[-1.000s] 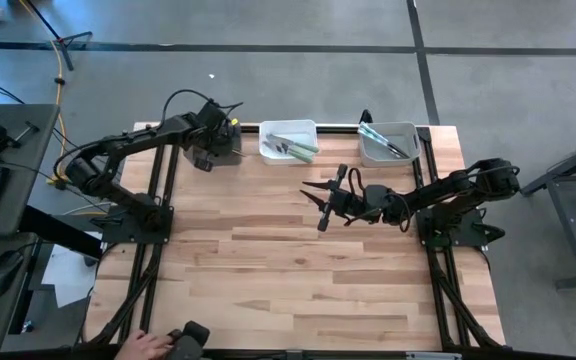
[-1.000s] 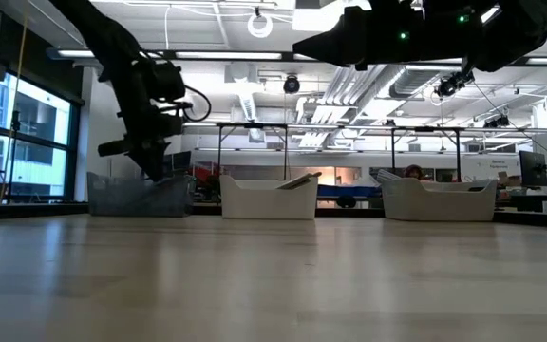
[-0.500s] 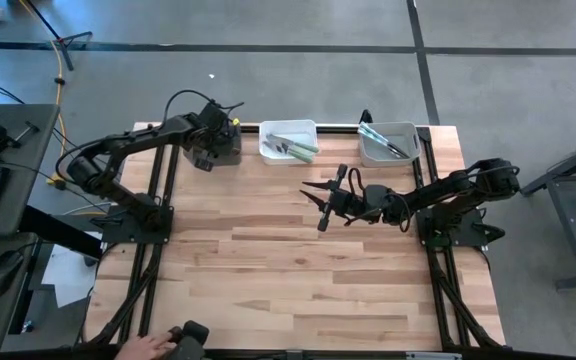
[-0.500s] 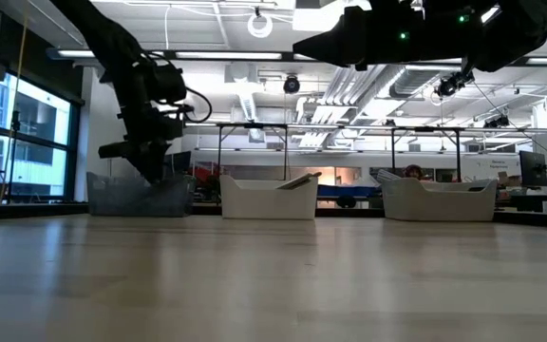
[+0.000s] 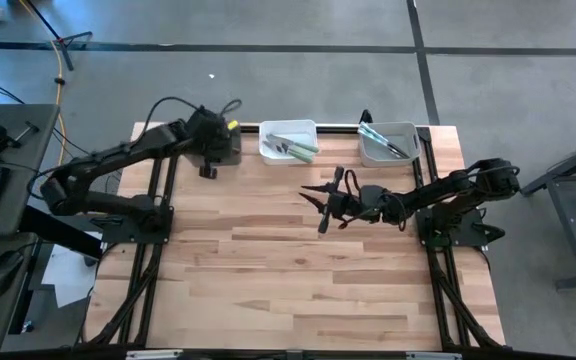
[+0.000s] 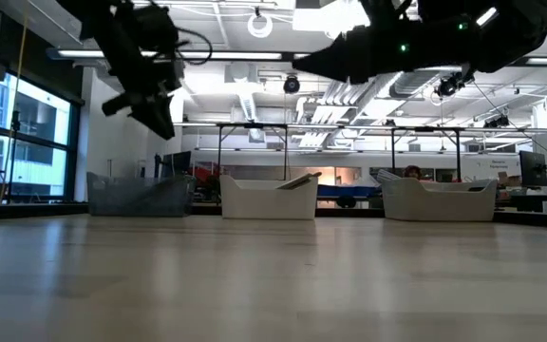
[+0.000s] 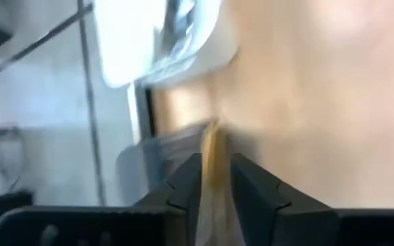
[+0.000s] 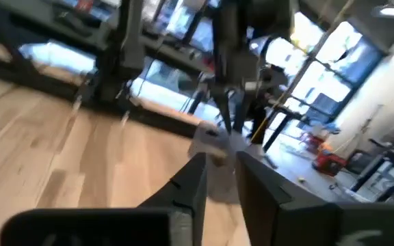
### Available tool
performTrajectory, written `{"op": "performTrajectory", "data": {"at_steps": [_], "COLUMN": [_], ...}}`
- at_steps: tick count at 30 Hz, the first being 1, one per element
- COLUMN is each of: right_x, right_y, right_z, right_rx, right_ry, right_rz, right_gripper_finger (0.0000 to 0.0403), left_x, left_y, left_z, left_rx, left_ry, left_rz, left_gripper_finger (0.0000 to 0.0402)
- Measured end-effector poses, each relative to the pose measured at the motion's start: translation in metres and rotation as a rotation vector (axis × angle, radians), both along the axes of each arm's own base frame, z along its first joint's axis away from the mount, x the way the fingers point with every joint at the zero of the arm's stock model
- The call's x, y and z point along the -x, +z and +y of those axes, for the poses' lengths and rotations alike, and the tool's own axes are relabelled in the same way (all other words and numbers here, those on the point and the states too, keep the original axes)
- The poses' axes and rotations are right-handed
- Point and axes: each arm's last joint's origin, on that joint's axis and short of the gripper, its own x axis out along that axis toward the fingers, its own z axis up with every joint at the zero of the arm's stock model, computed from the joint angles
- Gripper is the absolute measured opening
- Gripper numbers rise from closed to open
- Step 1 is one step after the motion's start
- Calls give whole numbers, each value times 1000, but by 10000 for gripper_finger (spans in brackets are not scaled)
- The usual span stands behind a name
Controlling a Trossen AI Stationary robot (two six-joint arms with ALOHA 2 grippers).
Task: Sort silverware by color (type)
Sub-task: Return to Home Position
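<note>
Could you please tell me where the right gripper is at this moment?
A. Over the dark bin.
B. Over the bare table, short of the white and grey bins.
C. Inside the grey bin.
B: the right gripper hangs over bare table in front of the white bin and grey bin; the left gripper is by the dark bin.

Grey concrete floor (image 5: 298,90) with dark seams, desk (image 5: 28,150) at the left, tall windows (image 6: 31,133), strip lights (image 6: 226,55), exposed ceiling ducts (image 6: 349,95).
</note>
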Motion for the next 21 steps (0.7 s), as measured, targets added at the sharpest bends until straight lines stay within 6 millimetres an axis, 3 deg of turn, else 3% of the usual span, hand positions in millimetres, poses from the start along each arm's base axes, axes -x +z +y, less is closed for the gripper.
{"op": "performTrajectory", "data": {"at_steps": [6,12,16,21], "right_x": [17,67,102,132], "right_y": [-17,-26,-36,-45], "right_z": [-22,-48,-51,-48], "right_rx": [-75,-182,-239,-285], "right_ry": [103,53,34,6], "right_rz": [72,41,43,9], "right_gripper_finger": [8,4,1,0], "left_x": [-13,-25,-22,-12], "left_y": [3,-20,-41,-54], "left_z": [-44,-71,-85,-99], "left_rx": [265,399,428,477], "left_ry": [7,-59,-83,-90], "left_rz": [-116,-383,-517,-679], "left_gripper_finger": [11,1,1,0]}}
